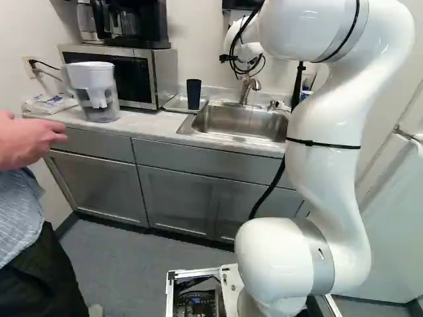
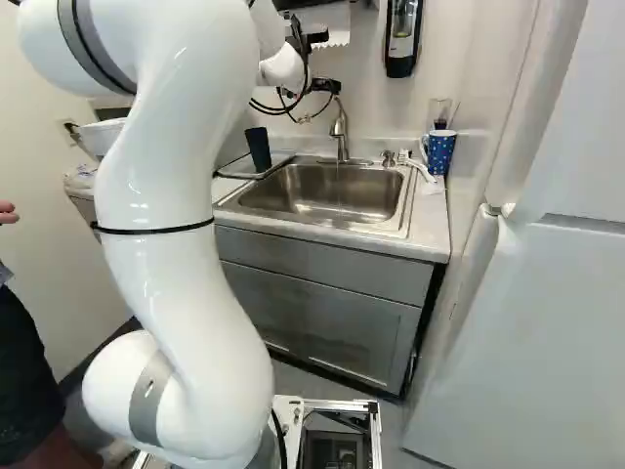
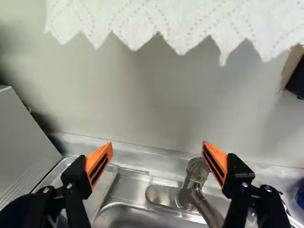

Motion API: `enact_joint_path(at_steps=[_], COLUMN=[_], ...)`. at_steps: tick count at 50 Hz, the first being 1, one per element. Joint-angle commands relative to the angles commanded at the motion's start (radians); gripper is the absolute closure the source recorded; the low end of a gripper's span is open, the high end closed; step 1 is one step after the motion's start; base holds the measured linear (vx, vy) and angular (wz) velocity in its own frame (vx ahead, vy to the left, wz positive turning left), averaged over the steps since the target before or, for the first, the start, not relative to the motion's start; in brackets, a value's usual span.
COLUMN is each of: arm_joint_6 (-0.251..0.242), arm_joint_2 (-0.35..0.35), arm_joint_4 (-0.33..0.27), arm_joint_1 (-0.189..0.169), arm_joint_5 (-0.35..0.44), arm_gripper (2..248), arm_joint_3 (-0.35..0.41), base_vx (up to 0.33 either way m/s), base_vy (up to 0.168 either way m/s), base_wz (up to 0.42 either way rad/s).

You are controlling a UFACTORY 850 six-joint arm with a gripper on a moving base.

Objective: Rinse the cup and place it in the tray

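Pale counter (image 1: 151, 127): dark cup (image 1: 193, 94) on tray (image 1: 174, 104) beside sink (image 1: 238, 125), outside one finger of widely spread tool (image 2: 314, 88).

The wrist view's edge cuts off the dark cup (image 3: 14, 214), the sink (image 3: 137, 217), the white paper (image 3: 166, 21) and the blue mug (image 3: 300, 195). The arm (image 2: 186, 244) hides most of the microwave (image 1: 165, 74) in the right base view. The cup's inside is too dark to make out, and it covers part of the tray (image 1: 174, 105).
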Motion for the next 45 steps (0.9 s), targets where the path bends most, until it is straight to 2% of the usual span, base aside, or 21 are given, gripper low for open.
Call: enact_joint_path(at_steps=[45], arm_joint_6=[0.000], arm_joint_2=[0.000], arm_joint_4=[0.000], arm_joint_1=[0.000], arm_joint_5=[-0.073], arm_gripper=[3], arm_joint_3=[0.000], base_vx=[0.000], base_vy=[0.000], base_wz=[0.000])
